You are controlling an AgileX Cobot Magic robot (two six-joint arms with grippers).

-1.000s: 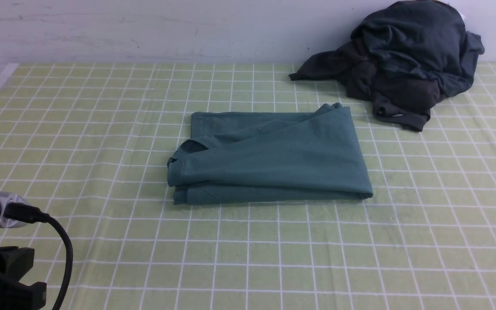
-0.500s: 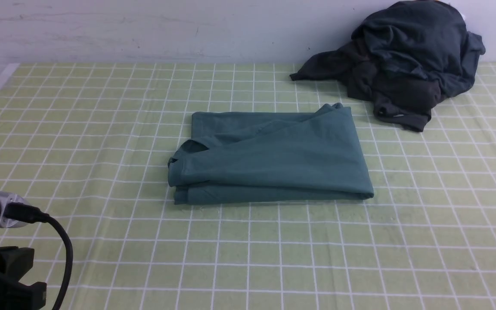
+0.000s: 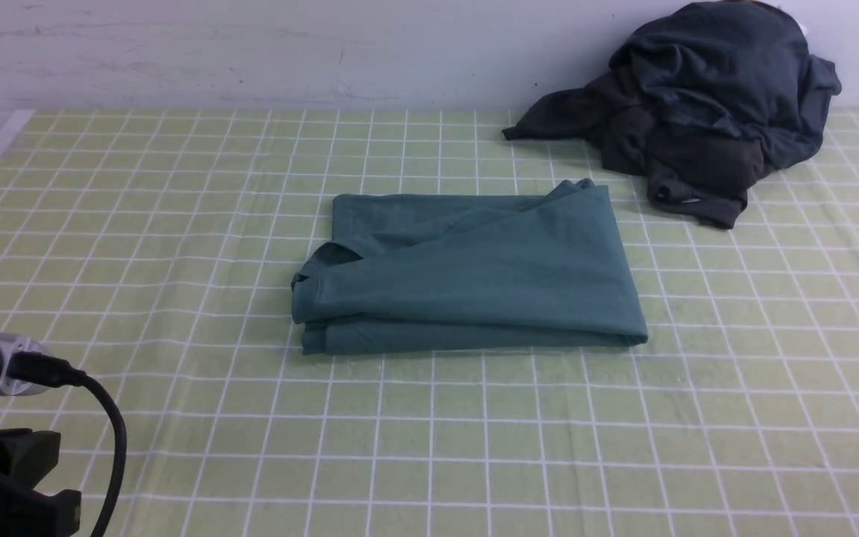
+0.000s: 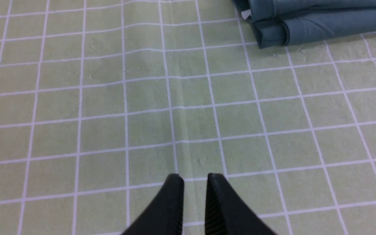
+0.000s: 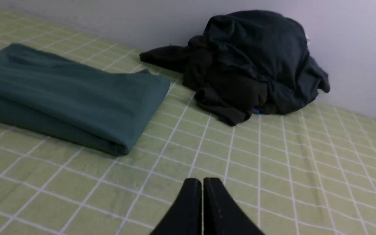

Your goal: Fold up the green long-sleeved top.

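Lying folded mid-desk: green long-sleeved top (image 3: 467, 272).

Resting as a layered rectangle on the checked desk (image 3: 176, 224), close beside the dark garment heap (image 3: 698, 104) piled against the back wall. Hovering over bare cloth near the top's corner, left gripper (image 4: 194, 178), fingers slightly parted, gripping nothing. Hanging above the desk, right gripper (image 5: 202, 181), fingers pressed together, empty.

The front view looks forward and down across the tabletop (image 3: 176, 224) toward the far wall, taking in the green long-sleeved top (image 3: 467, 276) whole. The left wrist view looks steeply down, close, catching only that top's corner. The right wrist view looks low across its end toward the dark garments (image 5: 250, 65).
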